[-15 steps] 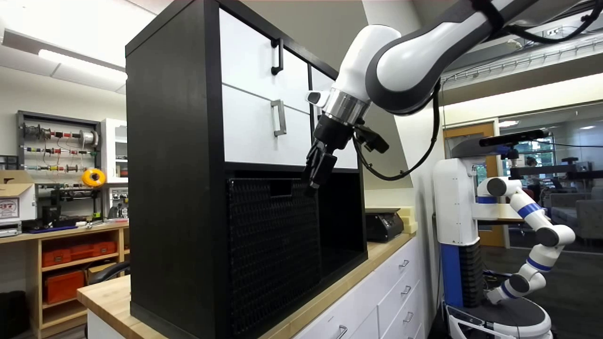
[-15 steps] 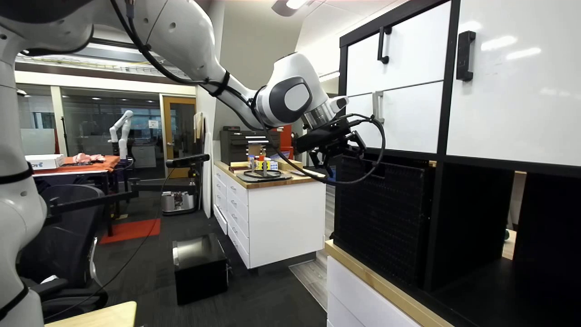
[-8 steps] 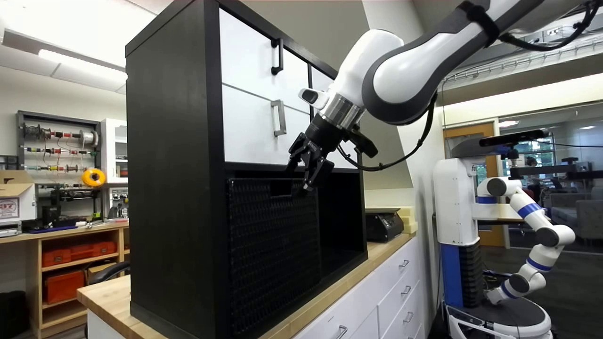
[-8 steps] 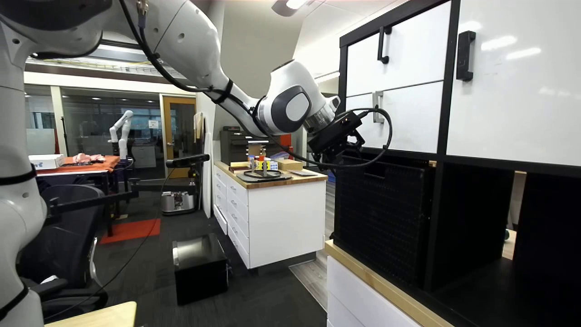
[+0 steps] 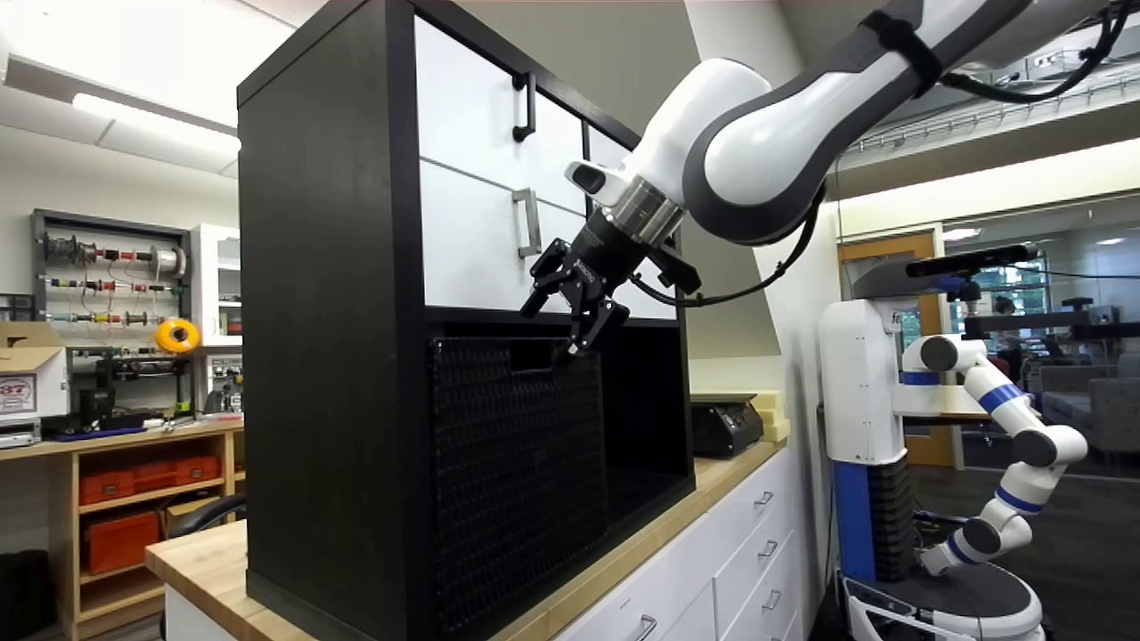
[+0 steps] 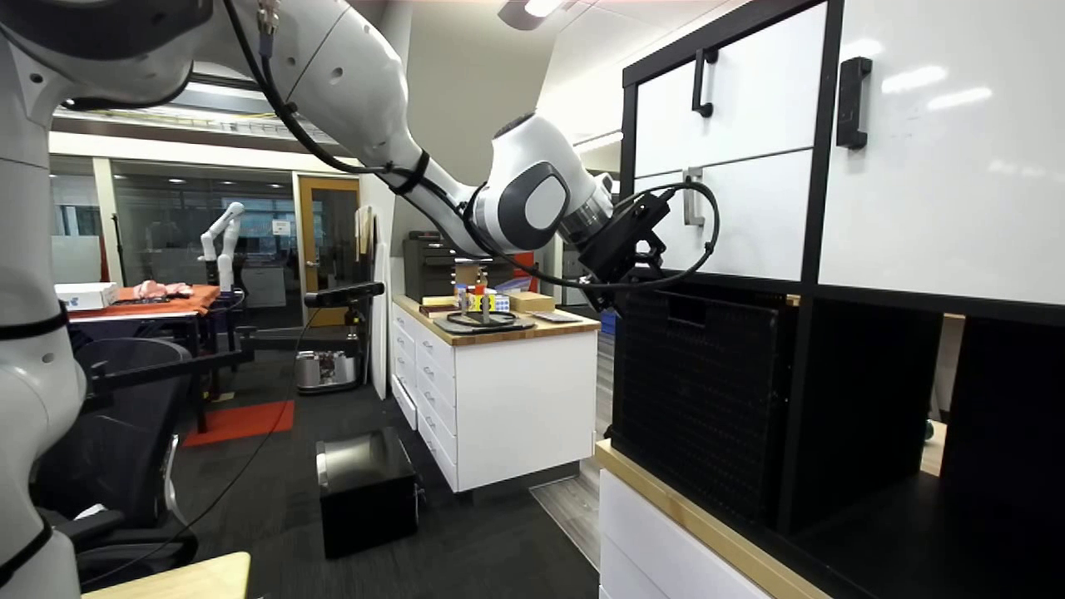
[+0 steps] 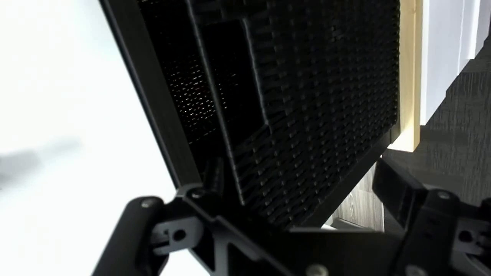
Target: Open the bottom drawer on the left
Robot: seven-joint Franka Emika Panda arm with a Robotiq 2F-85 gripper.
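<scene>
A black woven basket drawer (image 5: 517,472) sits in the bottom left compartment of the black cabinet. It shows in both exterior views (image 6: 699,408) and in the wrist view (image 7: 314,88). It appears fully in the compartment. Near its top edge is a rectangular hand slot (image 5: 532,357), also visible in the wrist view (image 7: 234,80). My gripper (image 5: 552,329) is open and empty, tilted downward in front of the basket's upper part. In the wrist view the fingers (image 7: 301,176) are spread, with the basket's woven front beyond them. The fingertips are partly hidden in an exterior view (image 6: 628,291).
Two white drawers are above the basket, the lower one with a silver handle (image 5: 527,223), the upper with a black handle (image 5: 525,107). An open black compartment (image 5: 646,401) is beside the basket. The cabinet stands on a wooden countertop (image 5: 739,472).
My wrist has turned, so the two fingers now show spread apart in an exterior view. The gripper has shifted slightly in front of the cabinet. The basket has not moved.
</scene>
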